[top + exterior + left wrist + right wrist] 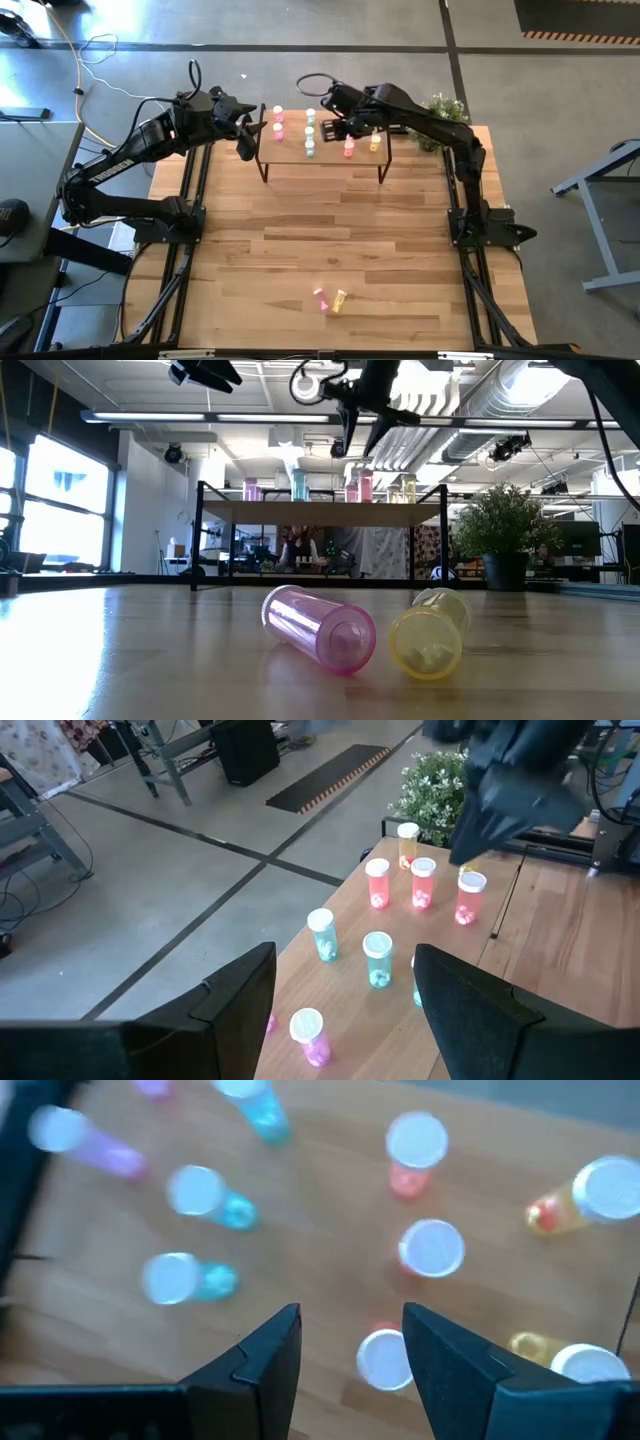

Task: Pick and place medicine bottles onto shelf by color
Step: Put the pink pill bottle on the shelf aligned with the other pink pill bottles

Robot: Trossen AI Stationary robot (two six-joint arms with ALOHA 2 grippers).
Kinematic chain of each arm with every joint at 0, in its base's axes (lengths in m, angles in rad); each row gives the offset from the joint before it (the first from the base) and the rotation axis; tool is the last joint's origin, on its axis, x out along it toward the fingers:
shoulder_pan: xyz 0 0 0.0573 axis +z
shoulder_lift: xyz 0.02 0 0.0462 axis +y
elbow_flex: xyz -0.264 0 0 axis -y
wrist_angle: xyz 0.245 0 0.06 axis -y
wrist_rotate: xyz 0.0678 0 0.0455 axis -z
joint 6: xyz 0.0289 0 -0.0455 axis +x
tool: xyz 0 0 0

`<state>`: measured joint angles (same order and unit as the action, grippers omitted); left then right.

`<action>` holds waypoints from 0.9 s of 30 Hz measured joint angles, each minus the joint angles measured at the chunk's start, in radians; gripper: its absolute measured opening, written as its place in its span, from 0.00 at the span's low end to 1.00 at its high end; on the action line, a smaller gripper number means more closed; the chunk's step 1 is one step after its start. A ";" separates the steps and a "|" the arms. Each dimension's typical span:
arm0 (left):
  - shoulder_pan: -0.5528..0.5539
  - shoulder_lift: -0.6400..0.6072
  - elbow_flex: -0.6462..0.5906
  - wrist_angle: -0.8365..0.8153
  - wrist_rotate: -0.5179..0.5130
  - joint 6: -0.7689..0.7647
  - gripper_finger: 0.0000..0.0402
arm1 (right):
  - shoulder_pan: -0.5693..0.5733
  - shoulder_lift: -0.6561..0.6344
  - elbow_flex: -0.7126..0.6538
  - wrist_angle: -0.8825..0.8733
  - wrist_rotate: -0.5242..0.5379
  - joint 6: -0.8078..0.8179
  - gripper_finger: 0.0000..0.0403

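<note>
Pink bottle (318,630), yellow bottle (428,635) toppled up close; both pincers apart over shelf (320,158).

Right wrist view: bottles (205,1192) blurred; one yellow bottle (570,1360) cut off by edge.

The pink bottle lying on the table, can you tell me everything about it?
The pink bottle is a small see-through pink plastic cylinder lying on its side on the wooden table, near the front edge, far from the shelf. A yellow bottle lies close beside it. Neither gripper is near it.
</note>
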<state>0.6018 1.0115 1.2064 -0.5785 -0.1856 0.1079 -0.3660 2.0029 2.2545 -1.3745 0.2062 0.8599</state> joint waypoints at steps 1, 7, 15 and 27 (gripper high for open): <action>0.000 0.000 0.000 0.000 0.000 0.000 0.57 | 0.006 0.000 0.019 -0.003 0.001 -0.004 0.42; 0.000 0.000 0.000 0.000 0.000 0.000 0.57 | 0.075 -0.001 0.102 -0.040 -0.009 0.016 0.42; 0.000 0.000 0.000 0.000 -0.005 0.027 0.57 | 0.222 -0.013 0.072 -0.070 -0.121 0.207 0.42; 0.000 0.000 0.000 -0.002 -0.005 0.027 0.57 | 0.433 -0.012 0.072 -0.112 -0.144 0.372 0.42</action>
<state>0.6018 1.0116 1.2064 -0.5800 -0.1907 0.1345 0.0670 1.9914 2.3268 -1.4861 0.0624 1.2320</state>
